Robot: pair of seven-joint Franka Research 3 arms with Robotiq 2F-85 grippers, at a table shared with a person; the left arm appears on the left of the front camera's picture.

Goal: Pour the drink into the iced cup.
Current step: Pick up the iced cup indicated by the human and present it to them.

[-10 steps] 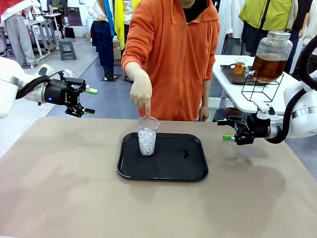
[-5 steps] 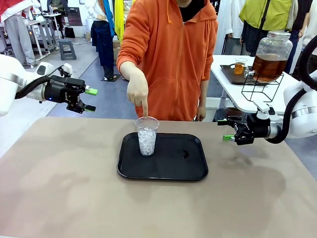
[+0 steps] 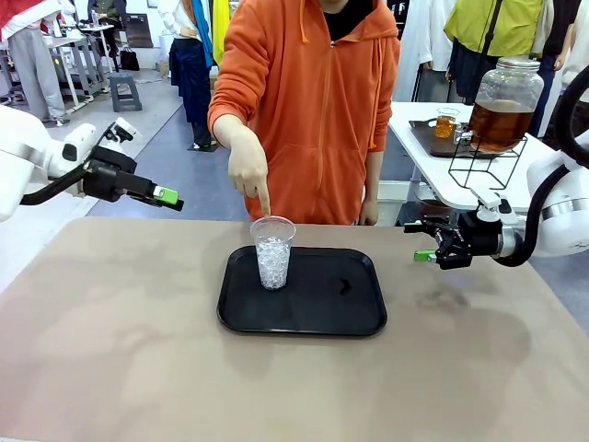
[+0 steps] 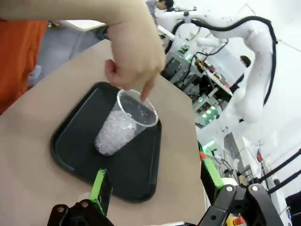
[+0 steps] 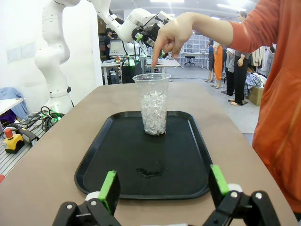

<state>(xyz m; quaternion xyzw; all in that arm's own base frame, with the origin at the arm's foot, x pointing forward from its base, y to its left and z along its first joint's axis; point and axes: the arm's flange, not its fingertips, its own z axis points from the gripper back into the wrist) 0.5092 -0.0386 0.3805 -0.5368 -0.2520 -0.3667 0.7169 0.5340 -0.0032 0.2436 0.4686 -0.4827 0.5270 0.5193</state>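
A clear plastic iced cup (image 3: 273,253) full of ice stands upright on the left part of a black tray (image 3: 354,315). A person in an orange hoodie points a finger of one hand (image 3: 249,173) down at the cup's rim. The amber drink (image 3: 500,122) fills a big glass jar on a side table at the back right, with a small glass (image 3: 447,124) of amber liquid beside it. My left gripper (image 3: 166,196) hovers open over the table's far left edge, facing the cup (image 4: 123,123). My right gripper (image 3: 416,241) is open at the tray's right, aimed at the cup (image 5: 153,104).
A small dark smear (image 5: 149,173) lies on the tray (image 5: 94,165) between my right gripper (image 5: 164,184) and the cup. The jar sits on a black wire stand (image 3: 480,164). Brown tabletop (image 3: 120,350) spreads wide in front of and beside the tray.
My left gripper has rolled at the wrist and dipped slightly, its fingers now seen edge-on. The person's pointing hand shifted a little left. The right arm stayed put.
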